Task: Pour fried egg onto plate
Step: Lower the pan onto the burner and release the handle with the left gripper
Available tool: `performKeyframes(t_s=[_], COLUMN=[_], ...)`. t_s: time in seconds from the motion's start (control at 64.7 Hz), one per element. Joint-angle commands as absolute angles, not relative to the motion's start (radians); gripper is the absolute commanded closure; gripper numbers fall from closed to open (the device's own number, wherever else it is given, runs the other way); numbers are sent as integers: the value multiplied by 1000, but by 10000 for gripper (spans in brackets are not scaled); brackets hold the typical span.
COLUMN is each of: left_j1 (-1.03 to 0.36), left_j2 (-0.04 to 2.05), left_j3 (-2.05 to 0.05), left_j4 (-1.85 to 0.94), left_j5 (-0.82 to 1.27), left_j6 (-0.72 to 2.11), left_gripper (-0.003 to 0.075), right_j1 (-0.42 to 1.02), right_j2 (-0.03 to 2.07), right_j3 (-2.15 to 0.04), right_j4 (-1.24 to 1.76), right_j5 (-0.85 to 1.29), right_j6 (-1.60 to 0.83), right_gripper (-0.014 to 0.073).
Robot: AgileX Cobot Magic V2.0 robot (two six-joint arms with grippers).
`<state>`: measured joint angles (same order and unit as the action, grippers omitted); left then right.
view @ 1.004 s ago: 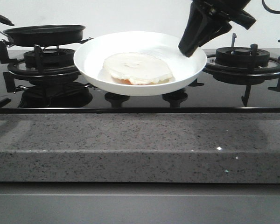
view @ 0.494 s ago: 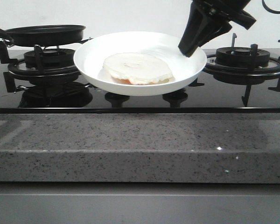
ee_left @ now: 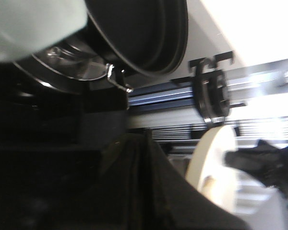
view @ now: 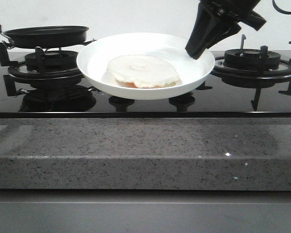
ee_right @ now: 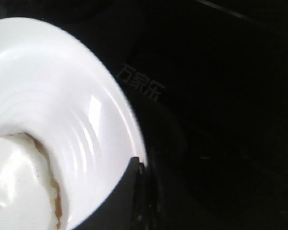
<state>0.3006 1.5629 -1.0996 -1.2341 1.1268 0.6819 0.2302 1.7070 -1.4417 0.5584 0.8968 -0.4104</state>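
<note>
The white plate [view: 145, 85] is held tilted above the hob's middle, between the two burners. The fried egg [view: 143, 70] lies flat in it, pale with a tan edge, and also shows in the right wrist view [ee_right: 14, 187]. My right gripper [view: 196, 51] is shut on the plate's right rim [ee_right: 129, 139]. The black frying pan [view: 46, 35] sits empty on the left burner; it also shows in the left wrist view [ee_left: 139, 33]. My left gripper [ee_left: 149, 143] looks shut and empty, back from the pan, and its tip still shows at the front view's left edge.
A black glass hob [view: 145, 104] carries a left burner grate [view: 43, 68] and a right burner grate [view: 254, 65]. A grey speckled counter edge [view: 145, 150] runs along the front. The plate's edge shows in the left wrist view [ee_left: 216, 163].
My left gripper has drawn back to the left, its tip still in the front view, leaving the pan on the burner. The plate, egg and right gripper have not moved.
</note>
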Motion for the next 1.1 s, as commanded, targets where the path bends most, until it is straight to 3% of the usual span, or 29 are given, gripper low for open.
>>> performKeyframes(t_s=[0.0, 0.201, 0.448, 0.711, 1.081], left_j1=[299, 191, -66, -211, -223], left_j2=[1445, 1227, 1020, 769, 316], left_j3=[-1127, -1127, -1103, -904, -547], left_j4=[-1160, -666, -117, -50, -91], left_j5=[1063, 850, 808, 575, 289], left_j6=[682, 440, 135, 109, 109], left_gripper=[740, 740, 740, 740, 739], right_j1=[228, 228, 228, 228, 228], right_j2=[1651, 1651, 1651, 1651, 1651], right_j3=[-1471, -1471, -1471, -1471, -1471], right_j4=[607, 607, 607, 607, 607], right_j5=[866, 866, 866, 866, 866], right_j6=[-412, -412, -412, -412, -412], right_gripper=[661, 661, 661, 661, 661])
